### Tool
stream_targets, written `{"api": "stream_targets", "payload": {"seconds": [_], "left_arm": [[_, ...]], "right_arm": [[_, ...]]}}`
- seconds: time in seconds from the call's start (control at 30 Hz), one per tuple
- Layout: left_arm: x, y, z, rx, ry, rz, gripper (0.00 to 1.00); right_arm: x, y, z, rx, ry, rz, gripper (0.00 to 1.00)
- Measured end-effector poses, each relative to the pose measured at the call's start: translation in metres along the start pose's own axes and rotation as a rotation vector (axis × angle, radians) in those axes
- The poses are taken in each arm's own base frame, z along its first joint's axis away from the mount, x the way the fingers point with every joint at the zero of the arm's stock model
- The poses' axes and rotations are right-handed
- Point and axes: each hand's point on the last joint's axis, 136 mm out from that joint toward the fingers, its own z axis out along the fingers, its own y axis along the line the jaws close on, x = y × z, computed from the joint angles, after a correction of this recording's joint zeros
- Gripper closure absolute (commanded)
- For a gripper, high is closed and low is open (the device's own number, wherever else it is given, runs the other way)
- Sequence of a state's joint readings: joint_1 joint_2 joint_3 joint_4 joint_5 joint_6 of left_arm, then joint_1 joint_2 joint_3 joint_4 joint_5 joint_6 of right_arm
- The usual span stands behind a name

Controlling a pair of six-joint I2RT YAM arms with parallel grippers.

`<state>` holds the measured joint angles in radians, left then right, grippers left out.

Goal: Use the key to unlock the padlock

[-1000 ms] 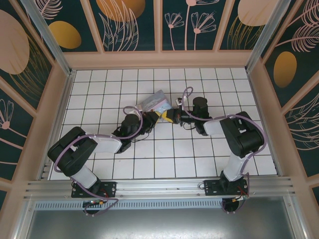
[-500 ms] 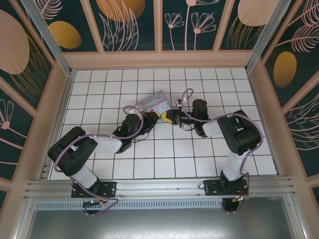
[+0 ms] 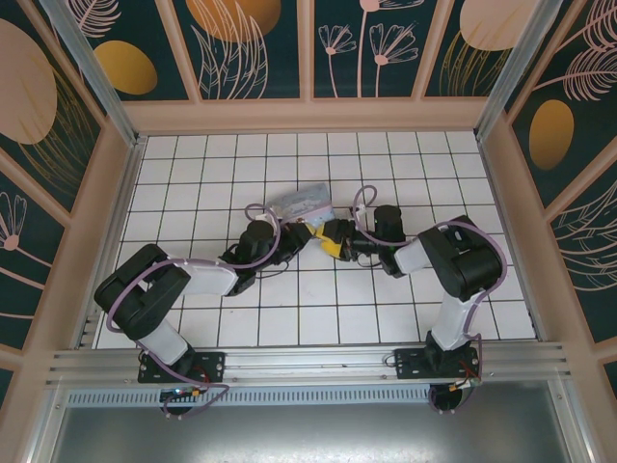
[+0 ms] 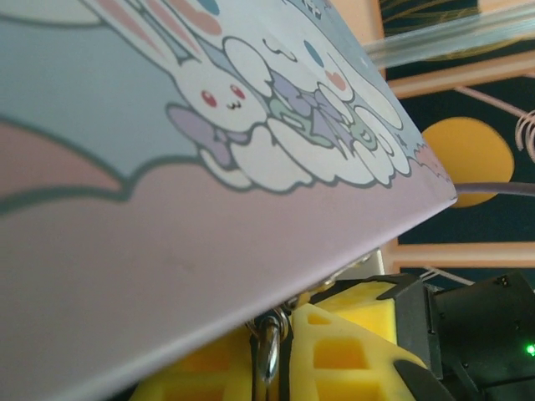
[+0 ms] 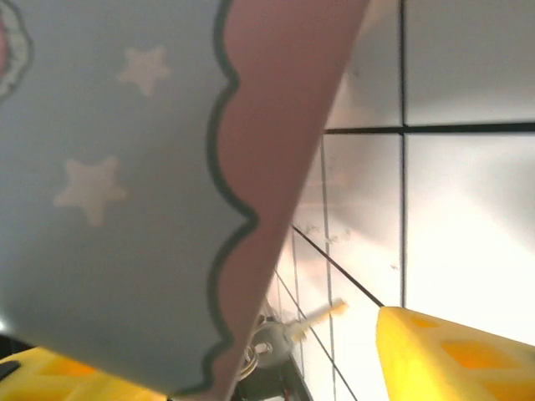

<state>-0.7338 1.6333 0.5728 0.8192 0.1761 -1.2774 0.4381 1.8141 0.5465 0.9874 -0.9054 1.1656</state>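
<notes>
Right hand (image 3: 333, 241) moved in beside left hand (image 3: 294, 236) by bunny tin (image 3: 304, 201); key (image 5: 318, 315) likely nearing padlock (image 4: 267, 357). Grips: can't tell.

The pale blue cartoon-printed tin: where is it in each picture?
Top external: pale blue cartoon-printed tin, centre of the tiled floor.
Left wrist: tin across upper left, bunnies showing.
Right wrist: tin across upper left, stars showing.
Shared landmark: yellow foam finger pads beside its edge.
</notes>
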Motion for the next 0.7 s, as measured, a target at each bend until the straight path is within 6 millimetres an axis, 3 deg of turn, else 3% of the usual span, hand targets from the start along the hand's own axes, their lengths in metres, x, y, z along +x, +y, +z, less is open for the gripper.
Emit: {"api": "stream_targets", "payload": {"seconds": [0.17, 0.37, 0.53, 0.7], "left_arm": [[0.017, 0.018, 0.004, -0.06, 0.068, 0.028, 1.0], [0.023, 0.027, 0.007, -0.095, 0.1, 0.044, 1.0], [0.023, 0.027, 0.01, -0.105, 0.108, 0.059, 1.0], [0.024, 0.028, 0.011, -0.115, 0.121, 0.067, 1.0]], "right_arm": [[0.016, 0.005, -0.015, -0.002, 0.002, -0.062, 0.31], [0.02, 0.017, -0.029, 0.049, -0.026, -0.184, 0.31], [0.017, 0.01, -0.038, 0.206, -0.084, -0.307, 0.34], [0.018, -0.005, -0.031, 0.427, -0.119, -0.472, 0.36]]}}
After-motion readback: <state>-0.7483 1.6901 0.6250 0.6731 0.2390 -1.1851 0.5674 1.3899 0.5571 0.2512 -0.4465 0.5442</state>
